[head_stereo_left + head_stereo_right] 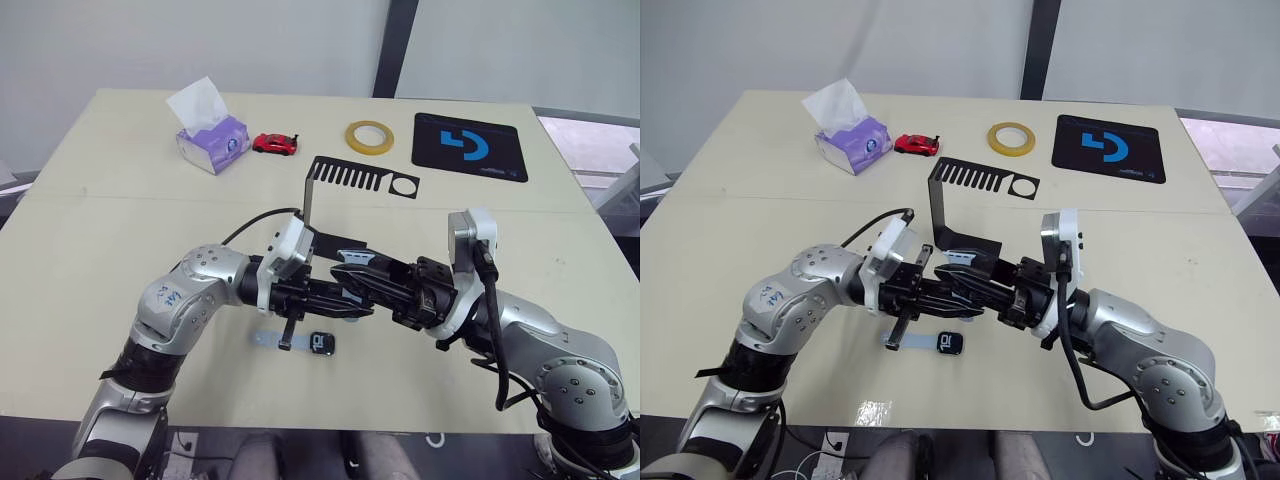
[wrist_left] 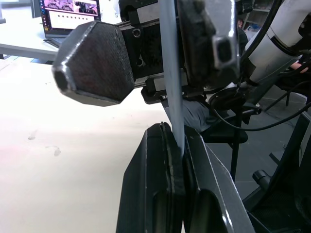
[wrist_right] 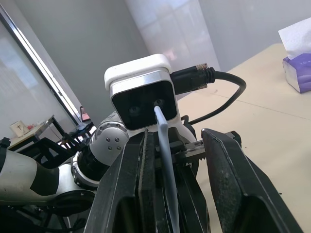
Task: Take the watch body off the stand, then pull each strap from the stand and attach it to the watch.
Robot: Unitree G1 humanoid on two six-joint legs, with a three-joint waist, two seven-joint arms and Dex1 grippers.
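Observation:
The watch body (image 1: 322, 343) lies flat on the table near the front edge. One pale strap (image 1: 268, 340) lies against its left side; whether the two are joined I cannot tell. Above them my two grippers meet tip to tip. My left gripper (image 2: 172, 141) is shut on the end of the second strap (image 2: 170, 73). My right gripper (image 3: 180, 141) is open, and that strap (image 3: 163, 131) runs along one of its fingers (image 3: 141, 194). Just behind the grippers stands the black stand (image 1: 345, 178), its slotted top plate bare.
At the back of the table (image 1: 100, 250) are a tissue pack (image 1: 212, 140), a red toy car (image 1: 275, 144), a yellow tape roll (image 1: 369, 137) and a black mouse pad (image 1: 470, 146). The table's front edge runs just below the watch.

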